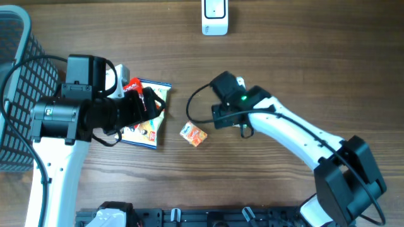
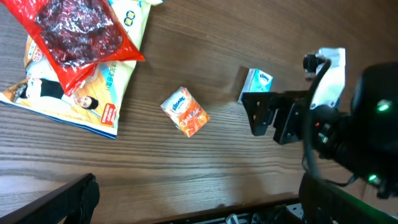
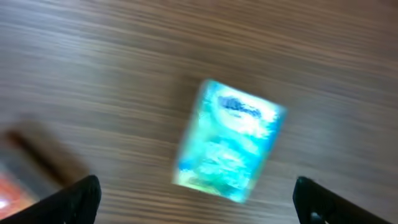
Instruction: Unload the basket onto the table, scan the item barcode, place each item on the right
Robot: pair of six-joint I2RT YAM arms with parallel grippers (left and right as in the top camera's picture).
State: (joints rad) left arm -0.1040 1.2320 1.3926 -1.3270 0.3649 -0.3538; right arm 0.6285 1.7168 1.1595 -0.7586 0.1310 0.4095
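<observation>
A small teal pack (image 3: 230, 140) lies blurred on the wood, below and between the fingers of my right gripper (image 3: 196, 205). That gripper is open and touches nothing. In the left wrist view the teal pack (image 2: 256, 84) sits just beyond the right gripper (image 2: 267, 115). Overhead, the right gripper (image 1: 221, 101) covers it. A small orange box (image 1: 194, 134) lies left of the right gripper, also seen as the orange box (image 2: 185, 111). My left gripper (image 1: 151, 104) is open and empty over a pile of snack bags; its jaws (image 2: 199, 208) stand wide. The white scanner (image 1: 214, 17) stands at the far edge.
A red bag (image 2: 81, 37) lies on a blue-and-white package (image 2: 81, 99) at the left. A dark mesh basket (image 1: 12, 94) stands at the far left. The table's front edge (image 2: 249, 208) runs along the bottom of the overhead view.
</observation>
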